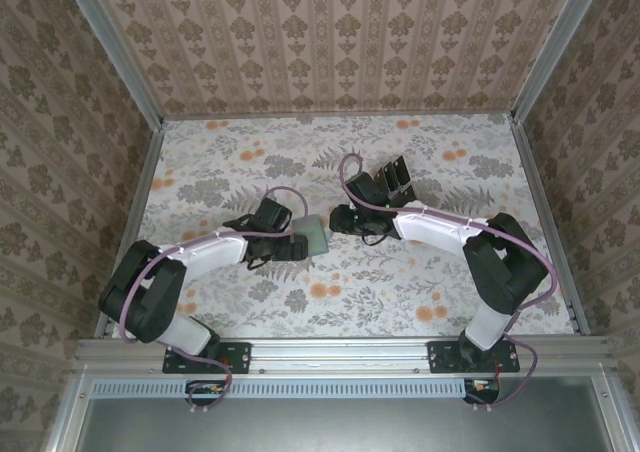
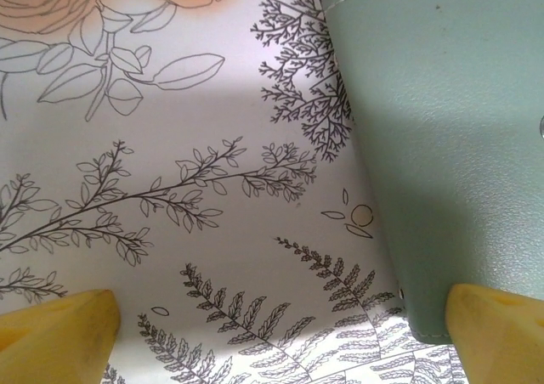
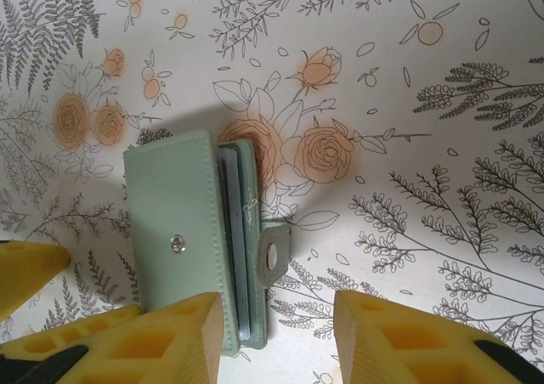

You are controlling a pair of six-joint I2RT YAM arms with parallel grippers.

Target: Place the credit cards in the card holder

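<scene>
Operator: Wallet location?
Technician: The wallet (image 3: 170,231) lies flat on the floral table (image 1: 380,297) between both grippers, snap tab unfastened. The black cards (image 1: 392,178) sit farther back.
Operator: Finger status?
Technician: Left gripper (image 2: 285,329): spread wide, holding nothing, beside the wallet's corner. Right gripper (image 3: 276,333): fingers apart, wallet's edge between them, unclamped.

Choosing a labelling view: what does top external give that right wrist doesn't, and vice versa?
Top external: the left arm, the right arm, and the black credit cards behind the right arm.
Right wrist: the card holder close up, with its snap stud, strap tab and grey inside edge.
Both: the card holder on the floral table, with the right gripper by it.
</scene>
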